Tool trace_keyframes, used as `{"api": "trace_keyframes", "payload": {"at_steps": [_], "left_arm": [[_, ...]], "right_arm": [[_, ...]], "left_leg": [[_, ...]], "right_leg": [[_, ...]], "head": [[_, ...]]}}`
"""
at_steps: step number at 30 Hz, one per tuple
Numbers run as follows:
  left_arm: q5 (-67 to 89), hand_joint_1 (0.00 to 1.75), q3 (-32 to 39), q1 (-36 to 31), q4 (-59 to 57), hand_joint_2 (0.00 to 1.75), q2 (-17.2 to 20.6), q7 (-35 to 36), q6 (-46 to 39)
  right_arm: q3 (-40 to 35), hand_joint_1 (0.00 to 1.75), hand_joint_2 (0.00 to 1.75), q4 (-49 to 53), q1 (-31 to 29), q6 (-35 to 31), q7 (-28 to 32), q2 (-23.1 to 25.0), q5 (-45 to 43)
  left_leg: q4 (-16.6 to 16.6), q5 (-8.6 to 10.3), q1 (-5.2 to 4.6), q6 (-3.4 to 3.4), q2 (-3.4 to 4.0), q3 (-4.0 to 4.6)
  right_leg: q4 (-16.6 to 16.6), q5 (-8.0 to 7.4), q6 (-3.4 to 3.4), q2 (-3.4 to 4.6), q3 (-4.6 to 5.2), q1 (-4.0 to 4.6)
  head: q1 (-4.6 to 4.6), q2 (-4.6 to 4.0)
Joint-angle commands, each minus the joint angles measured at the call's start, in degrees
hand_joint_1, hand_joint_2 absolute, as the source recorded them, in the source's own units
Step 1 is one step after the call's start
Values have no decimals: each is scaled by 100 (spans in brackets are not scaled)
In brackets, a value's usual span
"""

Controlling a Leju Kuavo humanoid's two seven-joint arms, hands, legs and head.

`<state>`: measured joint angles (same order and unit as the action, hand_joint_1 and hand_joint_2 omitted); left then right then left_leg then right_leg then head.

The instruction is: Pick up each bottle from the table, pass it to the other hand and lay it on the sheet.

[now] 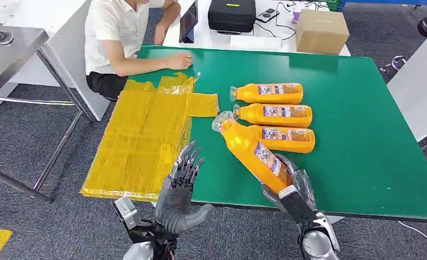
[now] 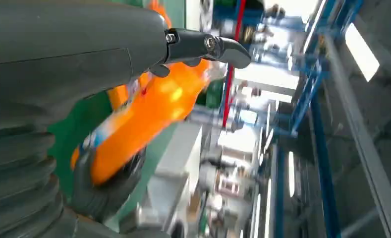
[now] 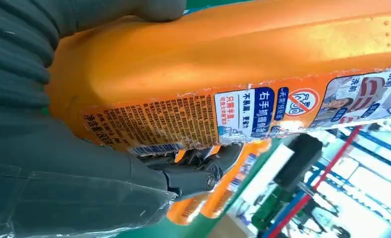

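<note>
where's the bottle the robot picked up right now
In the head view the held bottle is in the right hand at the table's near edge, tilted toward the three bottles lying beyond it.

I count four orange bottles in all: three lying on the green table, namely the first bottle nearest the far edge, the second bottle just beside it, and the third bottle; the fourth bottle is held in my right hand. One yellow sheet covers the table's left edge. I see two robot hands, counting the left hand, one person, and one cardboard box.
</note>
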<state>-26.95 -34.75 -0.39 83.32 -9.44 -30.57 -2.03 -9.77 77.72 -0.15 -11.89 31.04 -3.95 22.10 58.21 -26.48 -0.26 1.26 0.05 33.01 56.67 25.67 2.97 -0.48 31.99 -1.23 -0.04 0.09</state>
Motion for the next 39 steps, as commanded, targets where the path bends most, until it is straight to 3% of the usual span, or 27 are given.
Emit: {"api": "trace_keyframes", "payload": {"at_steps": [1,7,10,12,14,18,27,31,39], "left_arm": [[-435,0,9,-183,-1018,175,138,396,602],[-437,0,18,-218,-1031,175,108,398,599],[-315,0,43,-436,-1235,175,15,443,517],[-794,0,68,-567,-1354,175,-46,810,933],[-450,0,24,-631,-1276,175,-49,537,666],[-578,0,225,-569,-883,175,-108,488,363],[-557,0,290,-588,-851,175,-99,437,200],[-496,0,379,-545,-847,175,-99,359,-10],[-531,0,568,-871,-1055,175,-230,321,-235]], "right_arm": [[-506,175,175,-5,-295,422,182,239,-70],[-513,175,175,-10,-286,417,185,232,-76],[-864,175,175,-27,-341,680,352,193,-44],[-1174,155,175,-13,-365,606,570,221,91],[-1280,169,175,72,-298,448,668,240,81],[-1268,175,175,499,-101,243,773,259,-45],[-1156,175,175,629,-58,68,860,357,-171],[-1122,166,175,771,-36,-2,820,360,-250],[-1426,173,175,611,-208,78,859,347,-151]], "left_leg": [[-9,2,2,-8,17,-13],[-5,1,6,-11,7,-14],[-4,2,5,-10,6,-13],[-2,4,0,-6,5,-5],[-1,5,3,-8,8,-3],[3,3,3,-8,-4,0],[0,3,2,-6,2,-5],[0,4,3,-9,3,-3],[1,4,3,-8,2,-3]], "right_leg": [[-7,-7,-11,20,-6,3],[-5,-2,-15,11,-11,6],[-7,-4,-13,10,-11,5],[-1,-4,-8,8,-2,1],[-1,-5,-10,10,0,3],[3,0,-9,-3,3,3],[0,-1,-7,3,-1,2],[0,-3,-10,5,0,3],[0,-3,-9,4,0,3]], "head": [[0,0],[0,0],[2,0],[2,0],[0,0],[2,0],[0,0],[2,0],[2,0]]}}
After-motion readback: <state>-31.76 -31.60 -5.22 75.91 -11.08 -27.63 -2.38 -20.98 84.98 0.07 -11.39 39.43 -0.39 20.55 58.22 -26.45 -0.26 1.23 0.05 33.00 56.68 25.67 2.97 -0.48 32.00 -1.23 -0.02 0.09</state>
